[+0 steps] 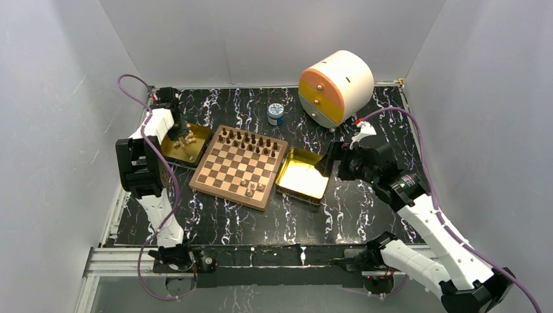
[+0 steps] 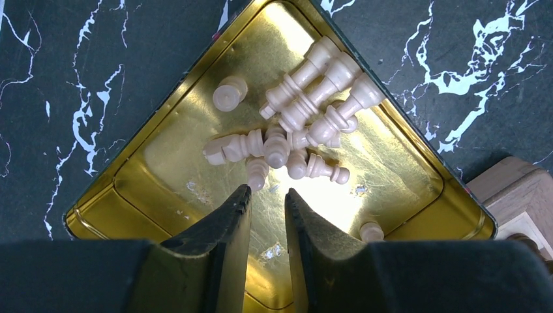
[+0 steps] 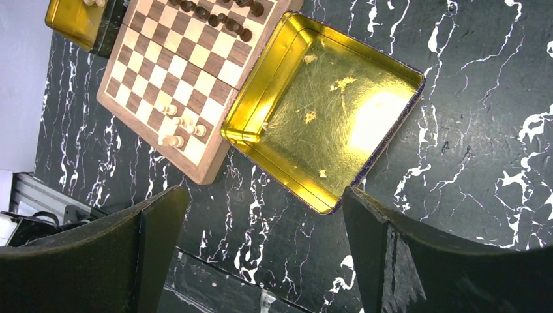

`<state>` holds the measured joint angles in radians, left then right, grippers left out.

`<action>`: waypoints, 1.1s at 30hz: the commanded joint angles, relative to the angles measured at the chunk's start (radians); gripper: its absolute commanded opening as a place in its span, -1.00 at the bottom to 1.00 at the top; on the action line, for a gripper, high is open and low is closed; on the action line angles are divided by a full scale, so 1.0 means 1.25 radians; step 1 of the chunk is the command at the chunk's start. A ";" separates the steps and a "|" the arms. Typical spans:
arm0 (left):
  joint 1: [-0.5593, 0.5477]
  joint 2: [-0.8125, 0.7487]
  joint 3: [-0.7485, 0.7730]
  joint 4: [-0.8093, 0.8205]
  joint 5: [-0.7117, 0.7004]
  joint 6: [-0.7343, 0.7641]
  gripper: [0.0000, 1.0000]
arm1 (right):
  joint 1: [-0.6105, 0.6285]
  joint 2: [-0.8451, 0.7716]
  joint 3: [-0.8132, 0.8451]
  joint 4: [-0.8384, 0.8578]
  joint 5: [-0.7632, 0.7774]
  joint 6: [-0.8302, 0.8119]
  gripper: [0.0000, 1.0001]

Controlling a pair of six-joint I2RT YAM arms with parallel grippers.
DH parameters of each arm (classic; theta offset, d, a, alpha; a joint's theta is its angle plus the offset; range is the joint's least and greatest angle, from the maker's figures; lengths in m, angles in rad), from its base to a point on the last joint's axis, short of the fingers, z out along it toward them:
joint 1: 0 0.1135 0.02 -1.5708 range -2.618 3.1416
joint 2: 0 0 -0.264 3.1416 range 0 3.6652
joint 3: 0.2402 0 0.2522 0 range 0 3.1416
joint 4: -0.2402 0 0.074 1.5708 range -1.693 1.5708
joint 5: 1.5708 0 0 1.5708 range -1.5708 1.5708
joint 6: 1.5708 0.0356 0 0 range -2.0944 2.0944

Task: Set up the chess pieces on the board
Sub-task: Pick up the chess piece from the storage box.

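Note:
The board (image 1: 225, 171) lies mid-table, with dark chess pieces (image 1: 251, 140) in its far rows and a few pale pieces (image 1: 251, 188) near its front edge. My left gripper (image 1: 177, 132) hangs over the left gold tray (image 1: 171, 153). In the left wrist view the gripper (image 2: 267, 193) is narrowly open and empty, just short of a heap of pale pieces (image 2: 300, 117) lying in the tray (image 2: 163, 163). My right gripper (image 1: 329, 160) is wide open and empty. In the right wrist view it (image 3: 261, 195) is above the table, near the empty gold tray (image 3: 326, 111) and the board (image 3: 156, 65).
A white and orange drum (image 1: 336, 88) and a small blue jar (image 1: 276, 114) stand behind the board. The empty right tray (image 1: 303, 176) touches the board's right side. A corner of the board (image 2: 518, 192) sits beside the left tray. Grey walls enclose the table.

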<state>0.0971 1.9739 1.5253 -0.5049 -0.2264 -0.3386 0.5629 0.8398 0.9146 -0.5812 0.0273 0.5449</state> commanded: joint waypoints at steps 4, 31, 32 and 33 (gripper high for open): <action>0.008 0.003 0.021 0.009 -0.018 0.007 -0.51 | -0.003 0.000 0.034 0.021 0.019 -0.009 0.97; 0.017 0.041 0.021 0.012 -0.011 0.022 -0.63 | -0.002 -0.008 0.036 0.008 0.042 -0.017 0.97; 0.017 0.038 0.021 0.009 -0.011 0.022 -0.64 | -0.002 -0.008 0.037 0.008 0.042 -0.017 0.97; 0.017 0.037 0.021 0.007 -0.013 0.022 -0.66 | -0.003 -0.007 0.037 0.008 0.042 -0.017 0.97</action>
<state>0.1104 2.0377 1.5253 -0.4927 -0.2310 -0.3172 0.5629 0.8497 0.9165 -0.5846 0.0605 0.5381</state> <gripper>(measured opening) 0.186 0.984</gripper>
